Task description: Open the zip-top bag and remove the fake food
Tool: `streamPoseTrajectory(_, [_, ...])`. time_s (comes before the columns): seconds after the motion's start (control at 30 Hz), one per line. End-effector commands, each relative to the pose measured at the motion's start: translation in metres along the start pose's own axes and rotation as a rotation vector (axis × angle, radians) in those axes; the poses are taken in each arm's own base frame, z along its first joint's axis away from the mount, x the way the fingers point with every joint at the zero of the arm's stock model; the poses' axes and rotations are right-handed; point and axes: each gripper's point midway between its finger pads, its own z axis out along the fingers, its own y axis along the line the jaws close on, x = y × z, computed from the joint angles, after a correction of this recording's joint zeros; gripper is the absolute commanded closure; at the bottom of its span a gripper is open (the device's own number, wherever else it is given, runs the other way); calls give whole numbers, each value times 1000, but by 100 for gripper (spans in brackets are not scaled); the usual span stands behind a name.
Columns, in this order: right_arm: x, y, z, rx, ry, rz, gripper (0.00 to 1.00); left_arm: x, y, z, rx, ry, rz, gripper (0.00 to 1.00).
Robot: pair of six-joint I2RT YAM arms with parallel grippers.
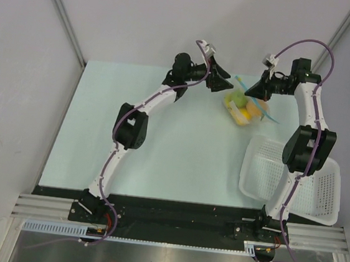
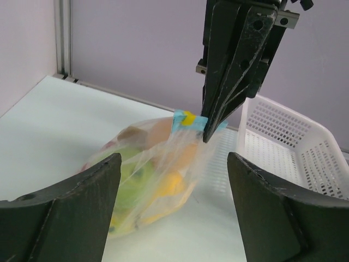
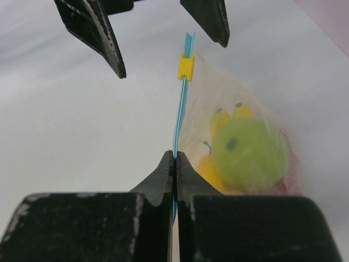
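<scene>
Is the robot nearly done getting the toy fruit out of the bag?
Not yet. Done: the right gripper pinches the blue strip of the zip-top bag. In hand: the open left gripper is by the yellow slider. Left: the strip looks shut and the fake food is inside.

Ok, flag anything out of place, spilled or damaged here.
Only the white basket sits skewed at the table's near right corner, partly under the right arm. The zip-top bag looks intact, fake food inside, nothing spilled.
</scene>
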Motion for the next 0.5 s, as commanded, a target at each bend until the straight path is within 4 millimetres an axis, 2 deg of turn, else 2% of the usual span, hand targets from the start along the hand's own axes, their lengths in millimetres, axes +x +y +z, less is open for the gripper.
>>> streamPoseTrajectory(0.0, [-26,18,-5,-38,-56,-65,100,-23,-19,15,70,-76,76,18])
streamPoseTrajectory(0.13, [-26,24,-3,-51,-59,-62,100,-17,-17,20,68,-78,87,26])
streamPoseTrajectory(0.17, [-25,26,-2,-55,-56,-60,100,-18,-16,20,64,-82,84,32])
streamPoseTrajectory(0.23, [-23,28,0,-65,-55,-56,100,-12,-15,22,65,-80,74,37])
streamPoseTrajectory(0.3, [-21,31,2,-71,-48,-50,100,-12,-17,25,65,-84,71,47])
streamPoseTrajectory(0.33, [-21,33,2,-73,-47,-55,100,-11,-17,25,65,-81,70,54])
streamPoseTrajectory(0.37, [-20,33,2,-71,-43,-54,100,-11,-17,25,65,-81,69,67])
streamPoseTrajectory(0.43, [-19,31,1,-52,-23,-56,100,-11,-18,26,67,-79,66,79])
streamPoseTrajectory(0.47, [-22,31,-1,-35,-18,-57,100,-9,-19,25,67,-75,56,90])
